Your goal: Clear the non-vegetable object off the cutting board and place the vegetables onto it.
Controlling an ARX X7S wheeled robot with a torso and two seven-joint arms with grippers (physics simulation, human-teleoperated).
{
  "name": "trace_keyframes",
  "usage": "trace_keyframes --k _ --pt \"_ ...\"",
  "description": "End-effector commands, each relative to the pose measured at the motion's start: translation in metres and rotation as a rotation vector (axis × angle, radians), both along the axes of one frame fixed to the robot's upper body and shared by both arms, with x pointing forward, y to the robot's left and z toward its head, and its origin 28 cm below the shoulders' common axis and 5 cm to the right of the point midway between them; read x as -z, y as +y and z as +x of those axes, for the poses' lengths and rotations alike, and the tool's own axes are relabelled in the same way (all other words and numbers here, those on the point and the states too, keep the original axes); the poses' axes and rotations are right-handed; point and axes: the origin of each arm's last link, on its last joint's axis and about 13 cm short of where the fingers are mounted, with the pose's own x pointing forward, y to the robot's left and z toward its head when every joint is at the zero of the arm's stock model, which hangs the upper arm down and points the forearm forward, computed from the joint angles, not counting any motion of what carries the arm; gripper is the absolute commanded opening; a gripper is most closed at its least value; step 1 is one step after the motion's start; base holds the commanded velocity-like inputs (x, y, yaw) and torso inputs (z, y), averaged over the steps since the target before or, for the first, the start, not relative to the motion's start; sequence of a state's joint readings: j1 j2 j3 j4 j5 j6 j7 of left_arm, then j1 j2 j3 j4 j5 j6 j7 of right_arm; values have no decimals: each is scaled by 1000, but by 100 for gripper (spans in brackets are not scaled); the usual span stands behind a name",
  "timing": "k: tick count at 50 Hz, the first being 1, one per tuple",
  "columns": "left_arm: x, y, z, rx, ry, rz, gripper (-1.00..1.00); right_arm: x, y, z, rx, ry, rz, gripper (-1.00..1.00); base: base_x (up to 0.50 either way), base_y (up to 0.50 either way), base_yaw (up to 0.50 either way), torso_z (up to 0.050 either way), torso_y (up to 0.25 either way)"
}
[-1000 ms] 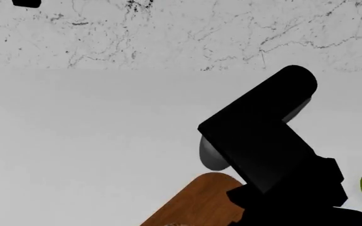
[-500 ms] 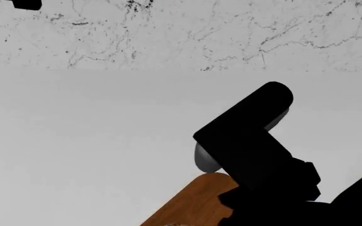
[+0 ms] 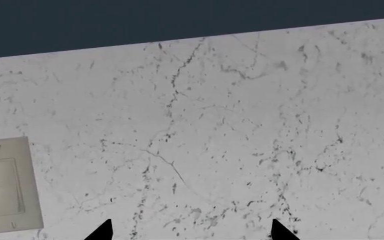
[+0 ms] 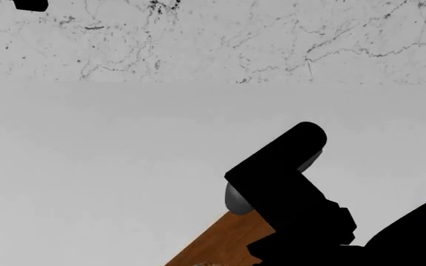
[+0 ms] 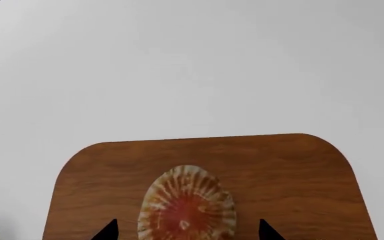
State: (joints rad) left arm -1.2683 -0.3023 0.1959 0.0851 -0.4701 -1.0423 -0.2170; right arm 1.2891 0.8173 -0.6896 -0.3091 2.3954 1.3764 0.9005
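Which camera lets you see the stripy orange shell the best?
The right wrist view. There the shell lies in plain sight on the cutting board, framed by the open right gripper. The head view catches only a sliver of it at the picture's bottom edge. The left wrist view shows only wall.

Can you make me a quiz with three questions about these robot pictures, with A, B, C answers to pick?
1. Where is the stripy shell?
A. On the cutting board
B. On the white counter
C. On the wall

2. What colour is the board?
A. Blue
B. Reddish-brown
C. Yellow

3. How do the fingertips of the right gripper stand?
A. Squeezed on the shell
B. Pinched together, empty
C. Apart, one on each side of the shell

Answers: 1 A, the shell lies on the wood. 2 B, the wood grain is reddish-brown. 3 C, the two dark tips show with a wide gap and the shell between them.
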Motion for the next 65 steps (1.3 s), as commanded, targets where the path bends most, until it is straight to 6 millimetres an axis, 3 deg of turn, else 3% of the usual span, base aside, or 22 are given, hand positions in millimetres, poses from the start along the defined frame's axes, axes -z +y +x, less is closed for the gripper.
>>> trace_keyframes --k 1,19,41,42,55,65 --pt "-4 0 -2 35 -16 -30 100 8 1 7 -15 15 25 100 0 0 0 0 0" --pt "0 2 -2 31 -14 -34 100 25 1 12 -14 58 18 100 0 0 0 0 0" --pt "0 6 -2 24 -16 -45 100 29 3 18 -25 93 4 100 0 0 0 0 0" --pt "0 6 -2 23 -14 -45 100 28 4 19 -25 89 4 -100 0 0 0 0 0" --pt "-3 6 -3 25 -19 -49 100 16 4 13 -38 64 -15 -100 1 0 0 0 0" --pt "-2 6 -3 25 -21 -51 100 -20 -1 9 -1 -48 -32 -100 1 0 0 0 0"
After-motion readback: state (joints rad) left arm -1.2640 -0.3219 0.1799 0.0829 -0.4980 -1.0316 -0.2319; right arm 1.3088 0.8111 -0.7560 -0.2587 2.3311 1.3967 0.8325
